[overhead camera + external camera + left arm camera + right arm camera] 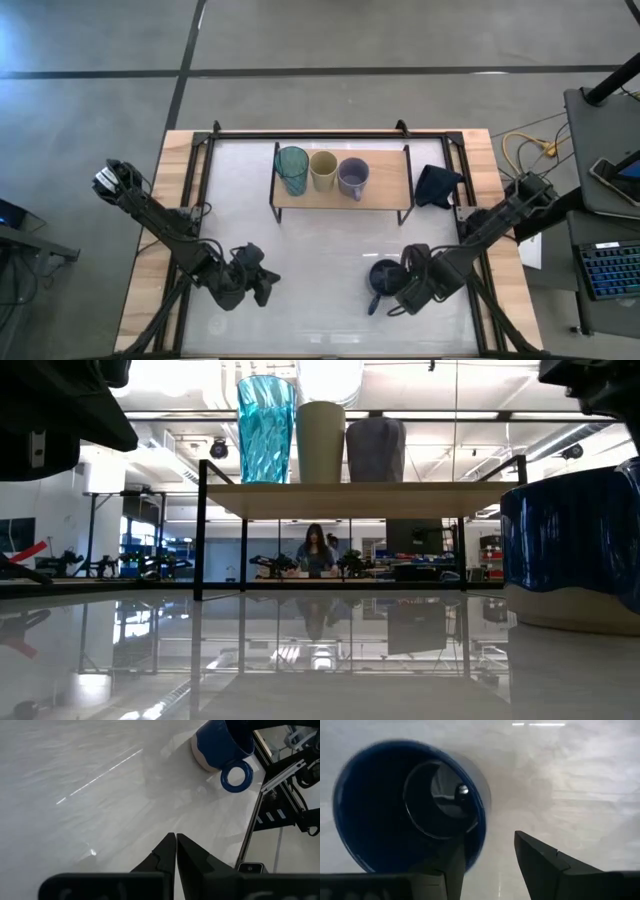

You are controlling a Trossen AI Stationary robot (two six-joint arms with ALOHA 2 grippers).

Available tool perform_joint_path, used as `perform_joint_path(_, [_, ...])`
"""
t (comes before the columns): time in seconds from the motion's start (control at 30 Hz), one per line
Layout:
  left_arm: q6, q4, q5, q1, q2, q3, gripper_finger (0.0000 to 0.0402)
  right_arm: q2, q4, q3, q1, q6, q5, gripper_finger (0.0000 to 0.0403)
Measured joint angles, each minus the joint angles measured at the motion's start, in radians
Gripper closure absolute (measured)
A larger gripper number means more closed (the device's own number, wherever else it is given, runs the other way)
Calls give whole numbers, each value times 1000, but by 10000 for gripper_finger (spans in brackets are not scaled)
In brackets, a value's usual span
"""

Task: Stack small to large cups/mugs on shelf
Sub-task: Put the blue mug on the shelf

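Observation:
The light wooden shelf (388, 190) stands at the table's far middle. On it, in a row from left to right, stand the teal tumbler (292, 168), the cream cup (323, 170) and the grey-lavender cup (352, 177). The dark blue mug (383, 274) stands upright on its base on the white table, near right, its handle (236, 776) toward the near edge. My right gripper (490, 845) hangs open above the mug, pointing down. One finger (451, 870) is over the mug's rim and the other (540, 865) is outside it. My left gripper (176, 840) is shut, near left, holding nothing.
A dark navy cloth (437, 185) lies just right of the shelf. A black frame runs along the table's sides and far edge. Bare white tabletop (320, 260) lies between the shelf and the two grippers. Beyond the table, in the low view, a person (315, 550) sits far off.

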Motion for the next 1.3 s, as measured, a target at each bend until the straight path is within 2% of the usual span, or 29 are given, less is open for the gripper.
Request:
perform_joint_path(0.13, [0,-6,8,0,0,-1,402,0,48,-24,19,39,-3,243])
perform_joint_path(0.47, [43,-5,38,0,0,-2,402,0,136,-76,19,24,7,250])
perform_joint_path(0.87, [44,-4,39,0,0,-1,402,0,137,-127,-1,-2,8,330])
perform_joint_path(1.1, [44,-4,39,0,0,-1,402,1,118,-129,-47,-123,-4,373])
perform_joint_path(1.3, [43,0,40,0,0,-1,402,-4,71,-98,-93,-233,6,384])
